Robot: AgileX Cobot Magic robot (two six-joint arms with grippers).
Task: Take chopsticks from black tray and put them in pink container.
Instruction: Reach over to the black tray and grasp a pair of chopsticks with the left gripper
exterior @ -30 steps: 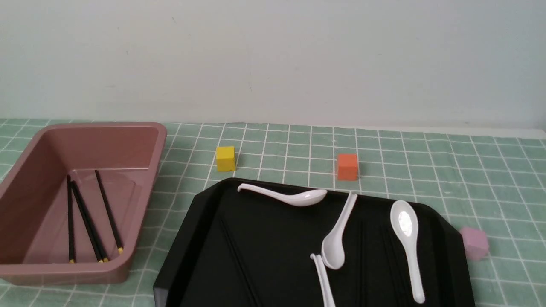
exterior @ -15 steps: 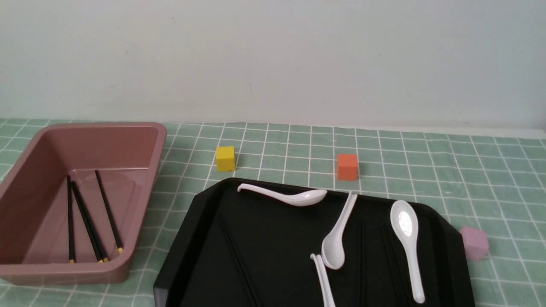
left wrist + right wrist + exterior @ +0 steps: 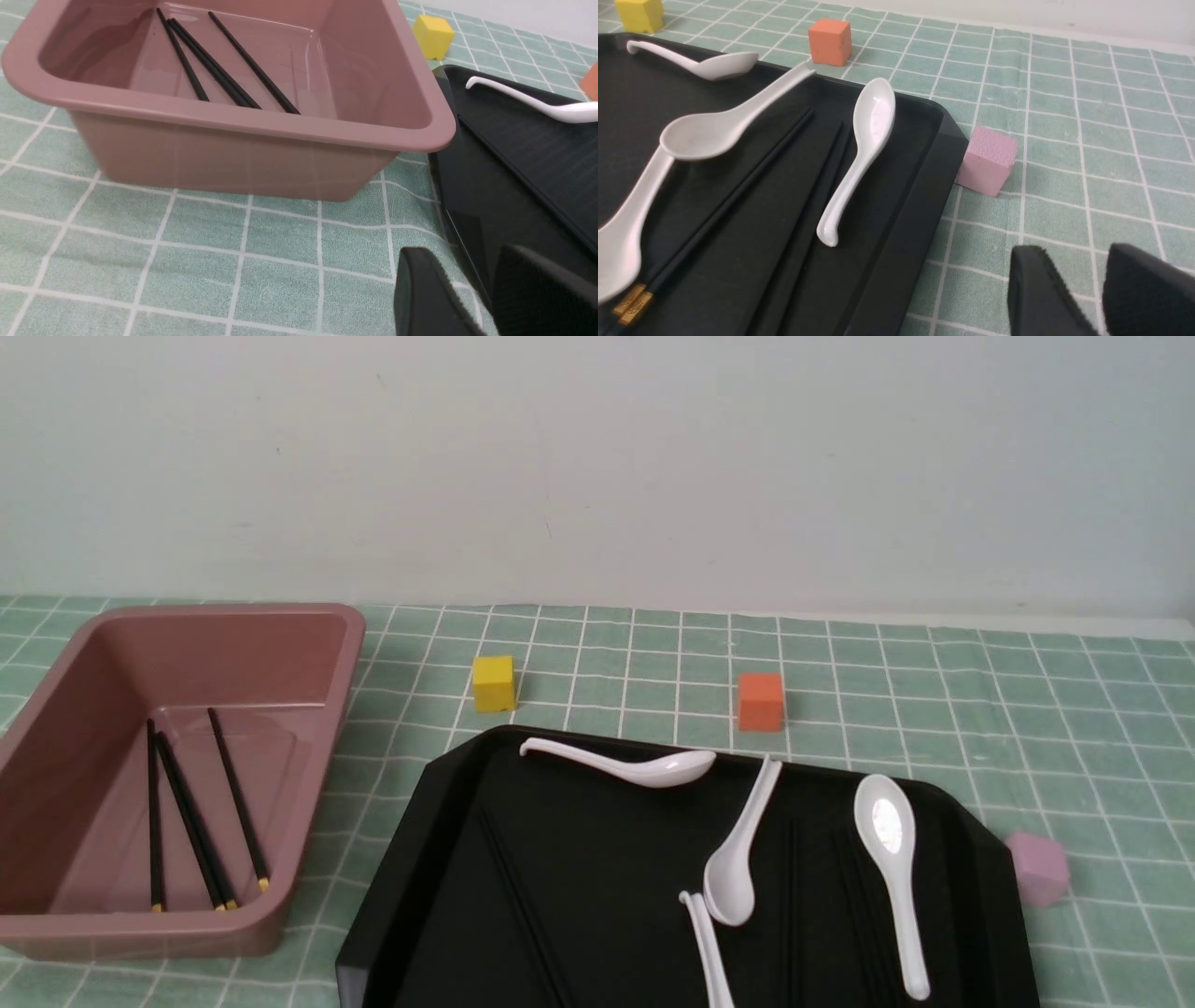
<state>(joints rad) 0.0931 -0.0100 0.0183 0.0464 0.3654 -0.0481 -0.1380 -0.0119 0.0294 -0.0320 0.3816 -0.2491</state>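
Neither arm appears in the front view; we see the grippers only in their own wrist views, each cut off by the bottom edge of the frame. The left gripper (image 3: 476,266) shows two black fingers with a narrow gap between them and nothing in it. The right gripper (image 3: 1083,266) looks the same, slightly parted and holding nothing.

Four chopsticks (image 3: 191,821) lie on the floor of the pink container (image 3: 350,644) at the left of the front view. In the left wrist view its near rim hides their lower ends.

More chopsticks (image 3: 738,196) remain on the black tray (image 3: 579,859). In the right wrist view we make out at least two, side by side, with gold tips at the lower left, beside a white soup spoon (image 3: 705,135). Black on black, further sticks beside them are hard to count, and in the front view they show only as faint lines.

The bottom edge of the front view cuts off the tray's near side and one of the four spoons.

A yellow cube (image 3: 493,682) and an orange cube (image 3: 761,701) stand on the green checked cloth (image 3: 934,709) beyond the tray. A pale pink cube (image 3: 1038,868) sits just beside its right corner.
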